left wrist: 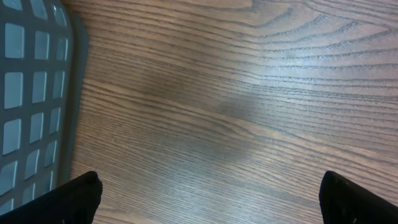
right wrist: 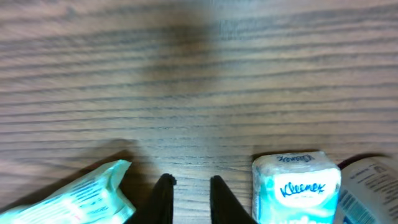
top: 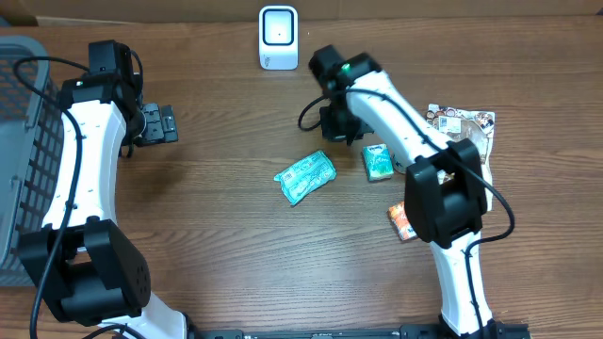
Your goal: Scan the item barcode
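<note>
1. Over the wooden table (top: 207,217), my right gripper (right wrist: 188,200) hangs almost closed, a slit between the fingers, holding nothing; my left gripper (left wrist: 210,194) is spread wide, also empty.
2. Kleenex pack (right wrist: 297,186) lies just beside my right fingers, teal packet (right wrist: 74,198) on the other side, scanner (top: 278,38) well apart.
3. Likely light, soft and slick-wrapped: I'd pinch the pack across its narrow sides, leaving its printed faces clear.
</note>
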